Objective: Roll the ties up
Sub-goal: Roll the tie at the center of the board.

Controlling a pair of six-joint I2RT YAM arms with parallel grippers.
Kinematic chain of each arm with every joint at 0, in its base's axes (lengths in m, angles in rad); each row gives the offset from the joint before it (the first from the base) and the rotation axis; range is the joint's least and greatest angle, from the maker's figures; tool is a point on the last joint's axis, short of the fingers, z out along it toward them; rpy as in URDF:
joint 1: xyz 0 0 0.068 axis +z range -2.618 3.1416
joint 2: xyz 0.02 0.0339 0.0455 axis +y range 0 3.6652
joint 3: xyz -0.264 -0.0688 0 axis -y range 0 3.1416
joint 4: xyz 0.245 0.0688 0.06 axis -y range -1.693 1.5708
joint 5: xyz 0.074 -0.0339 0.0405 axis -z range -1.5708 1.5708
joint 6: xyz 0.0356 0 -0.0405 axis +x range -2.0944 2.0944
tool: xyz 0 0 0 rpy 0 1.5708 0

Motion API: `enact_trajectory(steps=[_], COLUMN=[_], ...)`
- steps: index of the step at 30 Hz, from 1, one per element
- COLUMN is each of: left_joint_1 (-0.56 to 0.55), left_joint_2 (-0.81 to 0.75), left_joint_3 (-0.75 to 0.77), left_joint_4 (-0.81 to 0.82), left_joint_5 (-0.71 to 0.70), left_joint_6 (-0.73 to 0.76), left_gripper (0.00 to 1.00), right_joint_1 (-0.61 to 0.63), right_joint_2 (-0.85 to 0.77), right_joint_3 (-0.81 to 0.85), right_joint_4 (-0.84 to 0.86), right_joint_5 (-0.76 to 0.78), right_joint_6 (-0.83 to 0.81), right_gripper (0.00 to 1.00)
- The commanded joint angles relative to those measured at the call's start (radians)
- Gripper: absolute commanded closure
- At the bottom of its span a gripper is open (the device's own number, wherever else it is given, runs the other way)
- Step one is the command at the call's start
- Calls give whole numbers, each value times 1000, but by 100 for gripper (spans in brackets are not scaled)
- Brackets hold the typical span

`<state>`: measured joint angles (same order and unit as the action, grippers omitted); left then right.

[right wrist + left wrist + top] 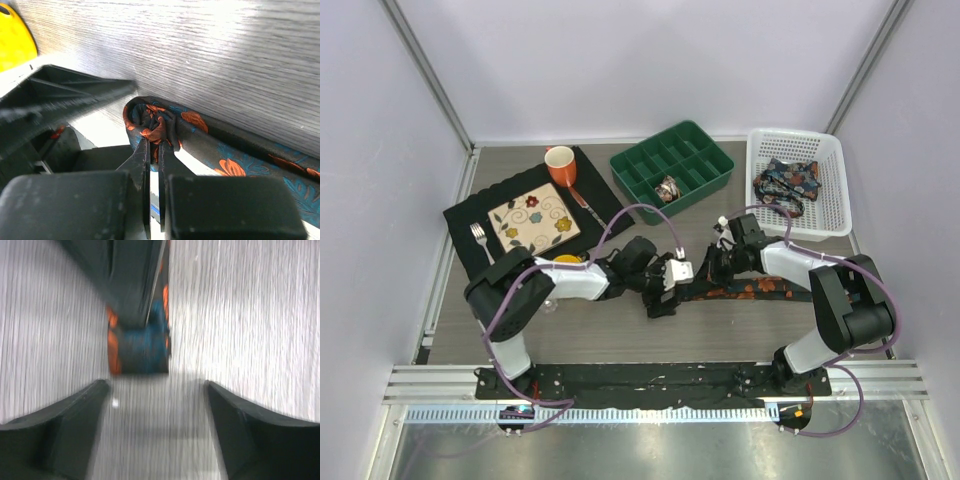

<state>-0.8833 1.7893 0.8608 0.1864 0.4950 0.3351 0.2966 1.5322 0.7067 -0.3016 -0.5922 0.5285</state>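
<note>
While the black placemat [470, 215] with its flowered plate [533, 222], fork [480, 242] and orange mug [560, 165] lies left of the green compartment tray [700, 190], the work sits nearer the arms than that tray. The left gripper [660, 298] is down on the table, in front of the tray and slightly to its left. In its blurred wrist view the fingers [75, 415] stand wide apart and hold nothing. One end of the floral tie [140, 347] lies flat just ahead of the gap, touching neither finger.

This tie [760, 290] runs as a dark strip with orange flowers across the table in front of the tray, reaching rightward. The right gripper [712, 268], directly in front of the tray, has its fingers almost together [154, 145], pinching the small coiled end of the tie [150, 122]. The loose length trails off to the right. One tray compartment holds a rolled tie [667, 188]. Right of the tray, a white basket [820, 215] holds a bundle of ties [788, 180].
</note>
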Motion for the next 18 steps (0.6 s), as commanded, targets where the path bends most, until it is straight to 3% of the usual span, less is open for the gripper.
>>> enact_trajectory(steps=[1,9,11,13,14,18], left_joint_1=[38,43,46,65,85,133], left_joint_2=[-102,-306,-298,-275,-243,-269], left_joint_3=[-71,-190,-174,-56,-33,-151], left_joint_4=[49,338,329,116,90,330], left_joint_5=[20,-97,-162,-84,71,152], left_joint_6=[-114,-261,-313,-242,-229,-283], left_gripper=[0,0,0,0,0,0], right_joint_1=[-14,-19,-19,-19,-20,-19], right_joint_2=[29,37,45,63,72,114], right_joint_3=[-44,-70,-87,-110,-116,-156], right_joint_4=[-47,-44,-37,1,40,151], right_joint_5=[103,124,121,111,101,17], right_joint_6=[-21,-68,-81,-72,-68,-38], right_gripper=[99,99,99,99,99,99])
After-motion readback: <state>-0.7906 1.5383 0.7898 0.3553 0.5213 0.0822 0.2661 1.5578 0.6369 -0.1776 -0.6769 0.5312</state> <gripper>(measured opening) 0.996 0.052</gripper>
